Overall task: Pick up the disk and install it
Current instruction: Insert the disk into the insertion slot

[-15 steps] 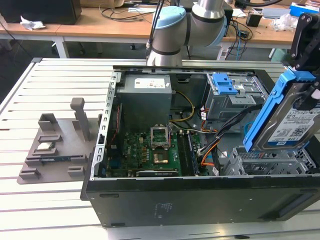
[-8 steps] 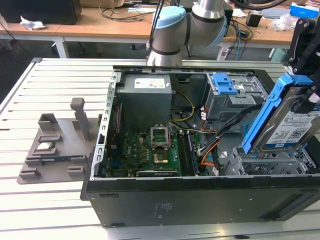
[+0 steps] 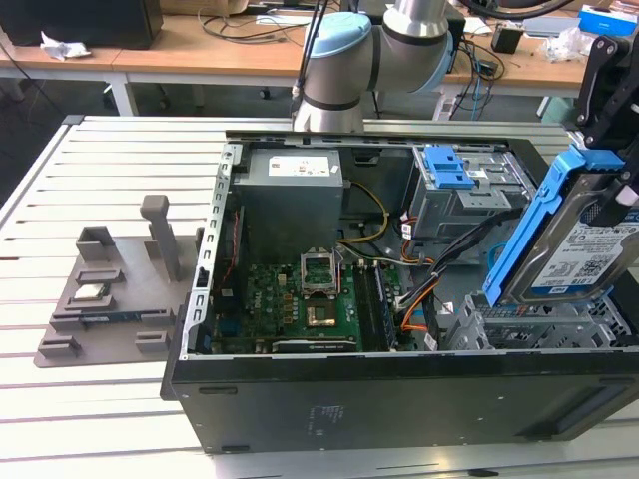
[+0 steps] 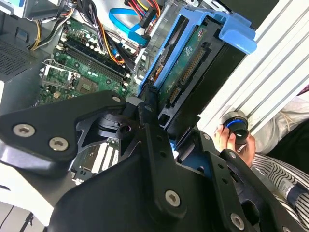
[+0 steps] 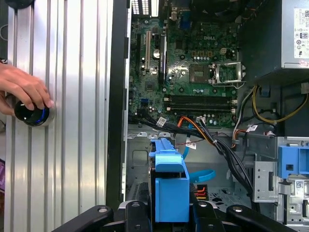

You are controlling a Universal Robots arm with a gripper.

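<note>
The disk is a silver-grey drive with a blue-and-white label in a bright blue frame. It hangs tilted over the metal drive cage at the exterior view's right end of the open computer case. My gripper is shut on the disk's upper end. In the second wrist view the disk shows its green circuit side, clamped between the black fingers. In the first wrist view the disk appears edge-on, and the gripper holds it above the cage floor.
The motherboard, bundled cables and a blue latch on a grey cage lie inside the case. A grey fixture with a small silver chip sits on the slatted table. A person's hand rests on a black knob beside the case.
</note>
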